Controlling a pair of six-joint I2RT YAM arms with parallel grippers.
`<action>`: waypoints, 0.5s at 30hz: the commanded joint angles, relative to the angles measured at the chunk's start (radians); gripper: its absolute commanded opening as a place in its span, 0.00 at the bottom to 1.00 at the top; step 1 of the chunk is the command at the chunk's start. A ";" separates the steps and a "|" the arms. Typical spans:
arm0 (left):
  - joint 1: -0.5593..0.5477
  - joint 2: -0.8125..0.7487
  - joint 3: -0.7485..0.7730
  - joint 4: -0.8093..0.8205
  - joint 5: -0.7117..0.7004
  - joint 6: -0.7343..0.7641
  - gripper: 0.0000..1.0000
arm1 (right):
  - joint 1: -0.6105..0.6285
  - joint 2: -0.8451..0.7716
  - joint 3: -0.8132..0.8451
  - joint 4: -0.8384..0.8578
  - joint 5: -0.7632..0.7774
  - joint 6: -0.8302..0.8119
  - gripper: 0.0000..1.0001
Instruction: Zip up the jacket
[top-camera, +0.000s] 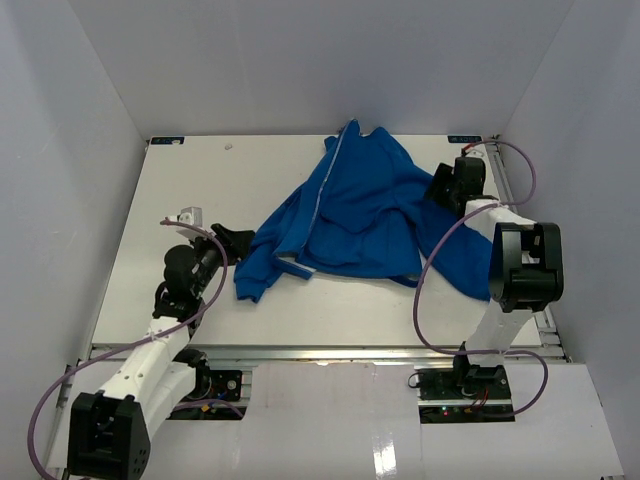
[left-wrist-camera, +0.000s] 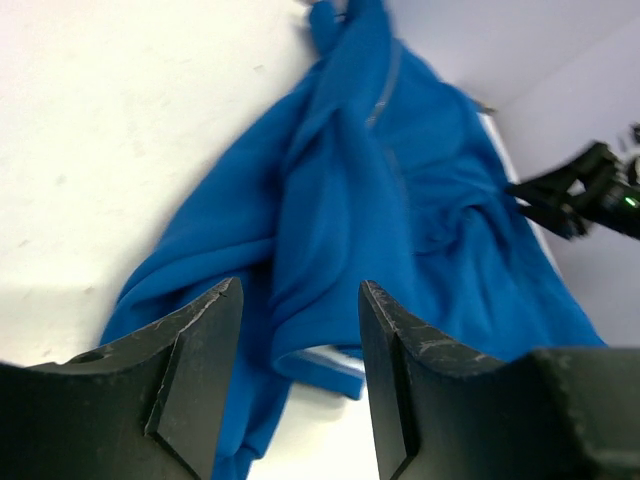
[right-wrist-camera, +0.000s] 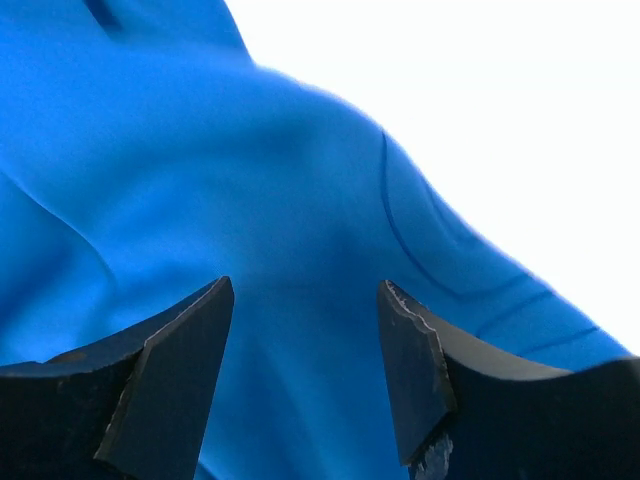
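The royal-blue jacket (top-camera: 360, 215) lies crumpled across the middle and right of the table, with a pale zipper line (top-camera: 330, 175) running from its far tip down the left side. My left gripper (top-camera: 238, 240) is open and empty, just left of the jacket's near-left sleeve end (left-wrist-camera: 300, 360). My right gripper (top-camera: 445, 185) is open, hovering over the jacket's right part; blue fabric (right-wrist-camera: 300, 250) fills its view below the open fingers (right-wrist-camera: 180, 350). The jacket also shows in the left wrist view (left-wrist-camera: 380, 200).
White table (top-camera: 180, 200) with walls on three sides. The table's near edge has a metal rail (top-camera: 320, 350). The right arm's purple cable (top-camera: 430, 270) loops over the jacket's right side. The right arm shows far off in the left wrist view (left-wrist-camera: 590, 190).
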 joint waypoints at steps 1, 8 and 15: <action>-0.042 -0.003 0.111 -0.034 0.088 0.009 0.61 | 0.014 -0.103 0.048 -0.094 -0.018 -0.062 0.67; -0.271 0.056 0.252 -0.175 -0.072 0.118 0.61 | 0.206 -0.443 -0.060 -0.235 0.074 -0.057 0.97; -0.455 -0.026 0.247 -0.233 -0.178 0.208 0.64 | 0.374 -0.738 -0.121 -0.441 0.103 0.026 0.90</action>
